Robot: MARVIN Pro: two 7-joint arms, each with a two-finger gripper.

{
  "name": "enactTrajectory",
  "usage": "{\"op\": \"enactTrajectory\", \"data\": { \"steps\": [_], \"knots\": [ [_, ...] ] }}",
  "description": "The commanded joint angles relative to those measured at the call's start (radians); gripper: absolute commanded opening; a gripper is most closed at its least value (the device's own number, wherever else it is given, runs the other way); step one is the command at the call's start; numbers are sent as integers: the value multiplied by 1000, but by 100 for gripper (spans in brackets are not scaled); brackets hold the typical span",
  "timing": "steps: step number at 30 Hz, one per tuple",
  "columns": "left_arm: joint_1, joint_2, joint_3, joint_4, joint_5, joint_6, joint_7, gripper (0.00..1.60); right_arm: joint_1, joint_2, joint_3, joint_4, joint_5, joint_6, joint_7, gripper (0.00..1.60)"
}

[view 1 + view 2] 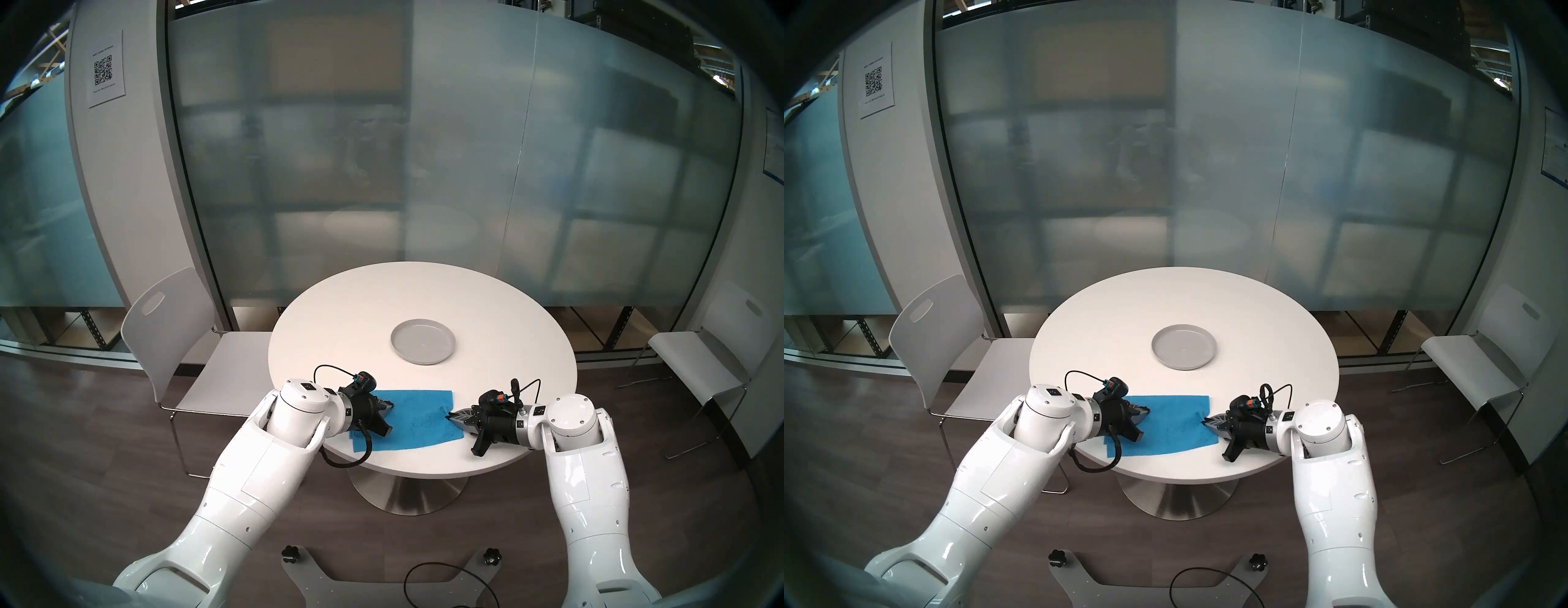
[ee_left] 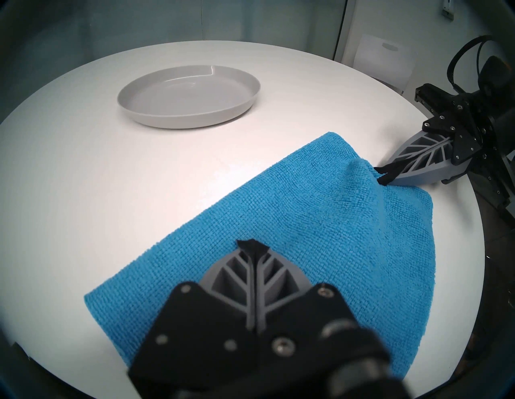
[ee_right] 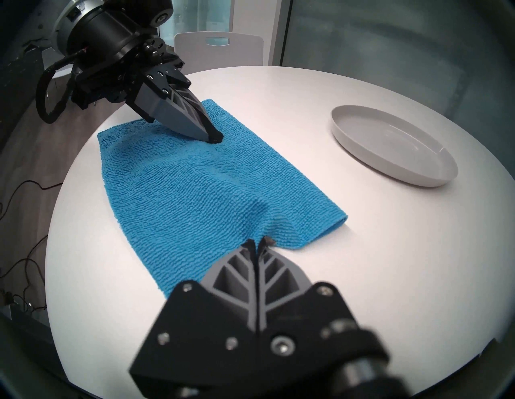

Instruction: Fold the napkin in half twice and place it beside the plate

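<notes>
The bright blue napkin (image 1: 415, 420) lies as a rectangle near the front edge of the round white table (image 1: 348, 322). My left gripper (image 1: 391, 406) is shut, its tips dug into the cloth a little inside the napkin's left end (image 3: 214, 138). At the right edge, my right gripper (image 1: 449, 418) is shut on the napkin, and the cloth rises in a small ridge at its tips (image 3: 260, 242). The light-grey plate (image 1: 423, 342) stands empty behind the napkin, apart from it, and is also seen in the left wrist view (image 2: 189, 97).
A white chair (image 1: 169, 339) stands at the table's left and another (image 1: 721, 352) at the far right. Frosted glass walls close off the back. Cables lie on the floor (image 3: 25, 189) beyond the table's edge.
</notes>
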Motion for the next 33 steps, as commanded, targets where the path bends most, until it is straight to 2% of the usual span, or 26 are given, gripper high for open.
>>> {"op": "enactTrajectory", "data": {
  "steps": [1,18,25,33],
  "knots": [
    [-1,-4,2,4,0,-5,2,0,13,-10,9,-32,19,-12,-6,0],
    [-5,-11,8,11,1,-8,0,0,18,-28,12,-105,39,-10,38,0],
    [-12,-18,16,21,6,-12,4,0,-24,-36,8,-154,38,13,80,0],
    [-27,-28,26,35,9,-15,9,0,-31,-43,-3,-175,42,15,102,0]
  ]
}}
